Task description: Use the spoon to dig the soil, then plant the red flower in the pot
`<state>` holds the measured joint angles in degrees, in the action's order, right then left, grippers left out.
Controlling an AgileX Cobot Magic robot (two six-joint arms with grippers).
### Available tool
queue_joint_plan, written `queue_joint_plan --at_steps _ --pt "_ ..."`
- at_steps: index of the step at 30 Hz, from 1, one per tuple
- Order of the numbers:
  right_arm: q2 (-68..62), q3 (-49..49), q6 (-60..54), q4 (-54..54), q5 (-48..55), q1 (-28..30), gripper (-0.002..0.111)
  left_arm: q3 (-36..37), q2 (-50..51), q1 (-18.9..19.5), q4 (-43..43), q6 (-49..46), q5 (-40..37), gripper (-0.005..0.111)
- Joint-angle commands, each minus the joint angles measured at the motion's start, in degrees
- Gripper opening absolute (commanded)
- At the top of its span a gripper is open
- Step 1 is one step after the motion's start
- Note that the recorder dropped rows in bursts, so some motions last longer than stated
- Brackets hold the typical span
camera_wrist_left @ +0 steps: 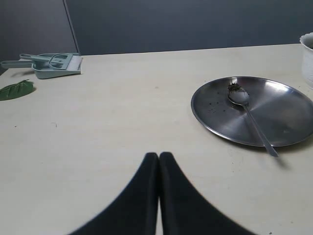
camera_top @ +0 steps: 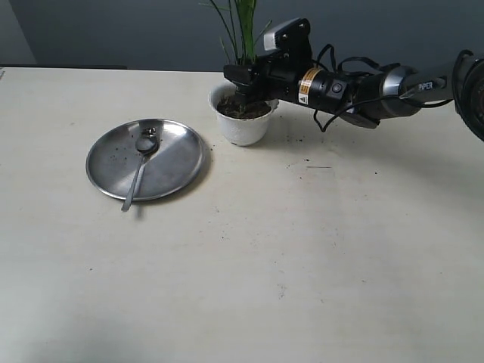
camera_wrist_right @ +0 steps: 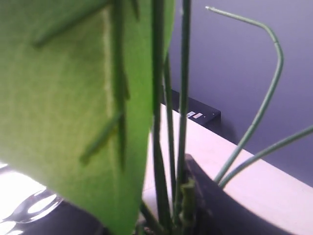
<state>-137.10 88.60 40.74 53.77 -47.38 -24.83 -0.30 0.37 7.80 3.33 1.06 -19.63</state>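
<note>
Both claws are seen: left claw (camera_wrist_left: 159,164) closed, empty; right claw (camera_top: 243,92) at the flower (camera_top: 242,30), grip cannot be told. Stems, likely light and bendy, are best taken low.

I am holding the left tool (camera_wrist_left: 158,157) fully closed, its two black fingers (camera_wrist_left: 139,196) pressing flat against each other and pointing forward. It is not showing in the exterior view. My right arm (camera_top: 363,87) is reaching in almost level from the right side, wrist straight. The right tool (camera_top: 243,92) is pointing left, and with its jaws mostly hidden, I am not making out their gap.
</note>
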Motion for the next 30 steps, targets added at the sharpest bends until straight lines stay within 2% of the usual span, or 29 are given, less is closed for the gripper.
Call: queue_joint_plan --at_steps 1,21,25,30 --pt "-0.51 -0.9 -0.33 3.29 3.9 0.17 0.044 0.3 -0.37 0.09 0.14 0.04 0.34 0.0" --pt "1.89 -0.9 -0.33 3.29 1.95 0.17 0.045 0.3 -0.37 0.09 0.14 0.04 0.34 0.0" --pt "2.18 -0.9 -0.33 3.16 2.17 0.17 0.052 0.3 -0.37 0.09 0.26 0.04 0.34 0.0" --pt "2.18 -0.9 -0.33 2.63 1.82 0.17 0.053 0.3 -0.37 0.09 0.26 0.04 0.34 0.0"
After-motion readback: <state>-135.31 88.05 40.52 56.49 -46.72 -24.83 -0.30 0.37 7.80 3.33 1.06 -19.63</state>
